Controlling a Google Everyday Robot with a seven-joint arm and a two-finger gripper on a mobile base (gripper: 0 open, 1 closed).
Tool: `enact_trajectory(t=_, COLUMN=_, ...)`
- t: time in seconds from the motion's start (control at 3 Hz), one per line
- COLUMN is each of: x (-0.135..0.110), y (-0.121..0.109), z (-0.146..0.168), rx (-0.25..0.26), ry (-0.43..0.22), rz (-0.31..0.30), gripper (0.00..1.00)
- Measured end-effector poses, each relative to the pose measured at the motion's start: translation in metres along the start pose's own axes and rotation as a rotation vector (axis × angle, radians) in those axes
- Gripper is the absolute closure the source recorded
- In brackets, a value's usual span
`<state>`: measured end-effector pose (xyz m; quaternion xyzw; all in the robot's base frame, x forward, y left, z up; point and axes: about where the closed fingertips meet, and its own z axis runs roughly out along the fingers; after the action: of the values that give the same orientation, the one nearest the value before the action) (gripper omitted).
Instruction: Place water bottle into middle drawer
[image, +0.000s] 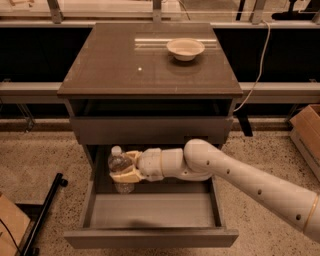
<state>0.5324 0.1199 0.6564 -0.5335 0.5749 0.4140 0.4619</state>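
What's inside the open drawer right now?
The drawer shows bare grey floor up front. The gripper holds the bottle at its rear-left corner. The arm hides the rear floor.

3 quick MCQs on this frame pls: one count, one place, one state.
1. How many shallow cream bowls sit on the brown cabinet top? A none; B one; C three.
2. Where is the small clear ribbed plastic water bottle? A in the bowl; B over the open grey-brown middle drawer, left rear; C on the cabinet top.
3. The gripper, above the drawer, is: A open, empty; B shut on the bottle; C out of view.
Answers: B, a single bowl; B, it hangs above the tray; B, tan fingers clamp it.
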Motion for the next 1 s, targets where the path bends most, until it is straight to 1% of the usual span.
enact_trajectory(t=0.33, x=0.061, y=0.005, z=-0.002, rx=0.033, ry=-0.030, rz=0.037, gripper=1.00)
enact_trajectory(t=0.67, x=0.114, y=0.007, z=-0.005, rx=0.055, ry=-0.050, rz=0.074, gripper=1.00)
enact_trajectory(t=1.0, x=0.168, y=0.001, z=-0.011, rx=0.058, ry=-0.059, rz=0.106, gripper=1.00)
